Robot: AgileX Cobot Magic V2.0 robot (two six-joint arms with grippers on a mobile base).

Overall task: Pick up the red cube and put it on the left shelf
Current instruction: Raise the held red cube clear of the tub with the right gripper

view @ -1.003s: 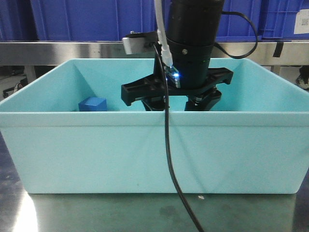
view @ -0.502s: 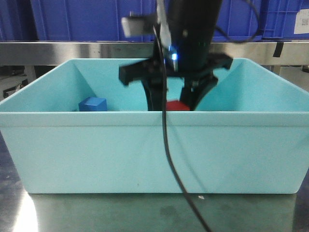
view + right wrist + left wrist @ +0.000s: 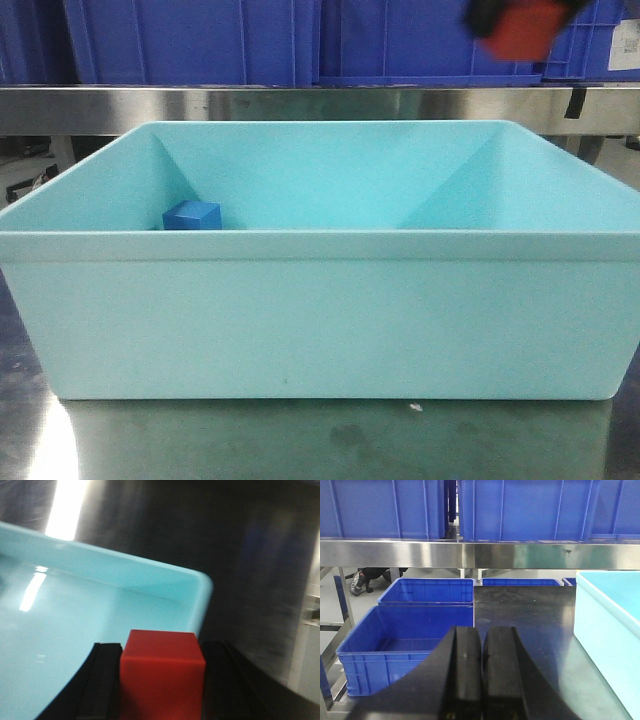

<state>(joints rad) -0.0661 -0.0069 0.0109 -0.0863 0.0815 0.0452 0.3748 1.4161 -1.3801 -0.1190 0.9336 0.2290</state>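
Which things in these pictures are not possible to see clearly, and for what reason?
Front view: the red cube is motion-blurred and cut by the top edge.
Front view: the blue cube is partly hidden behind the teal bin, by its front wall.
Right wrist view: the right gripper clamps the red cube, but the bottom edge cuts both; the background is blurred.
Left wrist view: the bottom edge cuts off the left gripper.
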